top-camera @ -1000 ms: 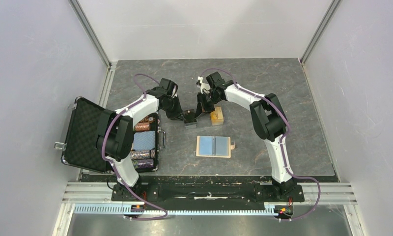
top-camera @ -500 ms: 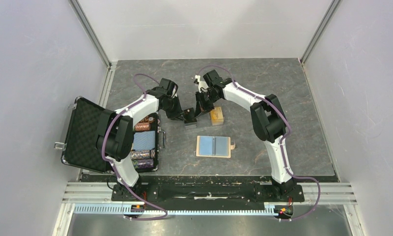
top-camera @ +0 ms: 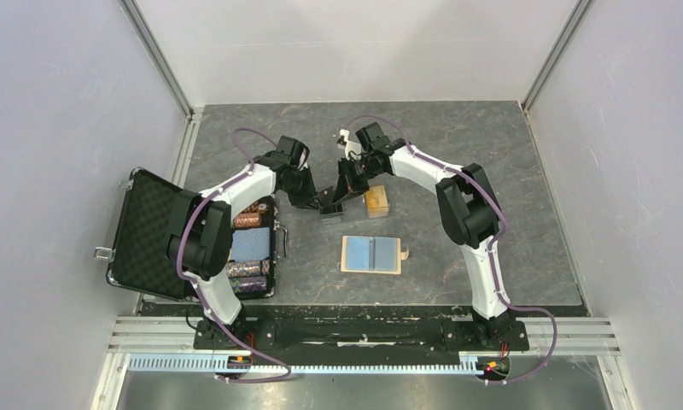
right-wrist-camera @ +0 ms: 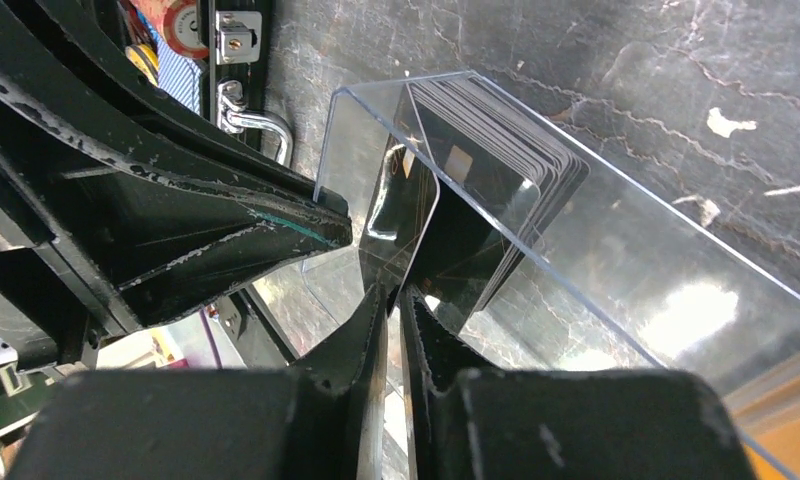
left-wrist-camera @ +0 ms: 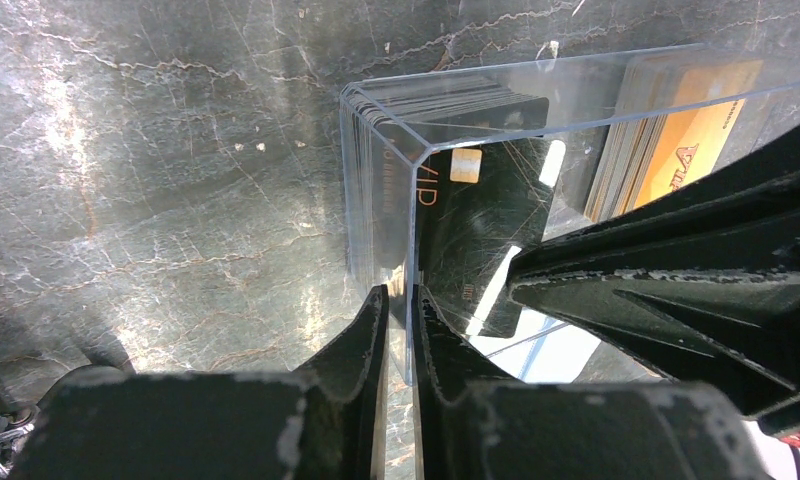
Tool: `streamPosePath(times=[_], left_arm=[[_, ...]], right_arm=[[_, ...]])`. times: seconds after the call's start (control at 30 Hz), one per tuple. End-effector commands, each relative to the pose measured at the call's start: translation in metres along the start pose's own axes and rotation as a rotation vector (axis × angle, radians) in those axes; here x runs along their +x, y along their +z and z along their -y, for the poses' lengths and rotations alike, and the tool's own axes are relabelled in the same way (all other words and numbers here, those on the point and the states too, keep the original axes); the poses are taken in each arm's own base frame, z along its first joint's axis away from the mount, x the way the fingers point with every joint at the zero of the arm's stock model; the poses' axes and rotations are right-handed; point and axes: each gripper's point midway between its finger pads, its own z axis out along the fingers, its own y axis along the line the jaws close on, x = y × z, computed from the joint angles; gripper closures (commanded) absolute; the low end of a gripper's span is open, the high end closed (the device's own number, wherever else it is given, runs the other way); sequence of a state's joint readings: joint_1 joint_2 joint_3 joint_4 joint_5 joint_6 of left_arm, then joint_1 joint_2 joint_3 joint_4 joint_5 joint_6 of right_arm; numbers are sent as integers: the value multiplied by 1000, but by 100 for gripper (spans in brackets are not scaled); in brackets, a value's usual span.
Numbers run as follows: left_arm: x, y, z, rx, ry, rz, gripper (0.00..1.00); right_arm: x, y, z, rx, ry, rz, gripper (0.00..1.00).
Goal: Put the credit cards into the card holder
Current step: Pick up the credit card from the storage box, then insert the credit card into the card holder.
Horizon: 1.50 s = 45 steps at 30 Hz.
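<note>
Right gripper (right-wrist-camera: 394,290) has shifted slightly left since a second ago, closer to the left gripper (left-wrist-camera: 398,292); the left arm has not moved. Both grippers meet at the middle of the table (top-camera: 509,171), at a clear box (left-wrist-camera: 413,180) that contains a stack of black cards (right-wrist-camera: 496,170). Left jaws are nearly closed and pinch one thin wall of the clear box edge-on. Right jaws are also nearly closed, and between their tips sits the corner of a black card (right-wrist-camera: 401,215) at the front of the stack; this card tilts away from the others, and its gold chip and the letters VIP show in the left wrist view. Whether the right jaws also catch the clear wall cannot be told. An orange box (top-camera: 376,202) stands just right of the grippers. The holder (top-camera: 371,254) lies open and flat, light-blue inside up, near of both grippers and apart from them, its tab at the right edge. A chip case (top-camera: 150,235) stands open at the left edge of the table.
</note>
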<state>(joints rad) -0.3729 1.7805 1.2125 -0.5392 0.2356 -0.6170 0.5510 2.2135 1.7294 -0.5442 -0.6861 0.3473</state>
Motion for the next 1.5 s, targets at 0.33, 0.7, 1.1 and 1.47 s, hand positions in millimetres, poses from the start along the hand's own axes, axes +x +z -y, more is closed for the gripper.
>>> streamPosePath(times=[0.33,0.7,1.1,1.47], left_arm=[[6,10,-12,-58,-5,-20,86],[-23,-26,0,-58,39,127,56],[-39,-89,54,200,76,306,37],[24,-69,70,287,35,191,44]], right_arm=[[-14,6,-17,-77,-2,41,100],[-37,-40,-34,-43,-53,148,100],[-25,-108,-30,-25,-70,246,100],[38,-140,-22,-64,-48,277,100]])
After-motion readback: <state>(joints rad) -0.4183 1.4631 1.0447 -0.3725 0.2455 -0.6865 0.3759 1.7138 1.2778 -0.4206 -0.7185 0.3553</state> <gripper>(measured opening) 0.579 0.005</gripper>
